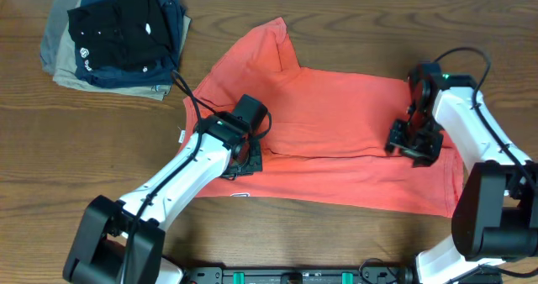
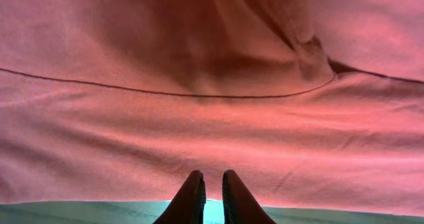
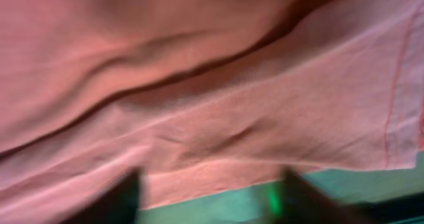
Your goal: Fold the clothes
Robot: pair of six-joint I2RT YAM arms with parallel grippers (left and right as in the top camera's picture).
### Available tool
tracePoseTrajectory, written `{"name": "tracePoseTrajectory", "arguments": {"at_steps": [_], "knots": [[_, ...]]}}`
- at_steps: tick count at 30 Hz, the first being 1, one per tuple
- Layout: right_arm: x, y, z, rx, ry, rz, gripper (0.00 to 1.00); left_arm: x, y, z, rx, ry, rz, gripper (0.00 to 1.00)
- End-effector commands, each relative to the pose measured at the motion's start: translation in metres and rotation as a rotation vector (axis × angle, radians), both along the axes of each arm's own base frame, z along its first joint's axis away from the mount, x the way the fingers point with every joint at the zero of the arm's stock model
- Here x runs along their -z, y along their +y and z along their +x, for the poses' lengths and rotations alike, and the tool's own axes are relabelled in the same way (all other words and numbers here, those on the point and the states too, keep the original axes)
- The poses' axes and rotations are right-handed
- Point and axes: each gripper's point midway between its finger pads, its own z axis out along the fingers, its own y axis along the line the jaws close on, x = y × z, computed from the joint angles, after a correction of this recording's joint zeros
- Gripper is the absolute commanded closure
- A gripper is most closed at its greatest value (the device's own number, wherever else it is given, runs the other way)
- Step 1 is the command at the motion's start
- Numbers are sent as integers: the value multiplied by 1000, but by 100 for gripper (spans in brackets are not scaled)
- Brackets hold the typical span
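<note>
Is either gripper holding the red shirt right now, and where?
The right gripper is open over the T-shirt edge, holding nothing. The left gripper sits nearly closed at its edge; a pinch cannot be told.

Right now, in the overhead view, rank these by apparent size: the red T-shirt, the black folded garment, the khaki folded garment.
1. coral-red T-shirt
2. black folded garment
3. khaki folded garment, ranked only on its showing part, since it is mostly covered
</note>
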Motion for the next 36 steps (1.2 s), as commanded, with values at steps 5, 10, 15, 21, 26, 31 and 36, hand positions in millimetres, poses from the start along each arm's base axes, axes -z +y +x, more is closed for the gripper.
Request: {"name": "tracePoseTrajectory", "arguments": {"at_steps": [5, 10, 15, 21, 26, 31, 36], "knots": [[38, -6, -28, 130, 45, -23, 99, 26, 36, -16, -63, 111, 89, 88], [55, -16, -43, 181, 60, -22, 98, 35, 63, -15, -163, 136, 92, 87], [64, -28, -56, 240, 83, -23, 92, 48, 83, -20, -233, 150, 93, 87], [71, -30, -67, 252, 100, -22, 97, 63, 92, -24, -268, 137, 82, 87], [72, -29, -70, 253, 110, -22, 99, 66, 96, -40, -272, 191, 97, 88], [69, -29, -79, 270, 148, -27, 98, 63, 103, -60, -358, 273, 131, 94], [66, -43, -90, 330, 188, -70, 99, 50, 107, -78, -387, 323, 156, 94]]}}
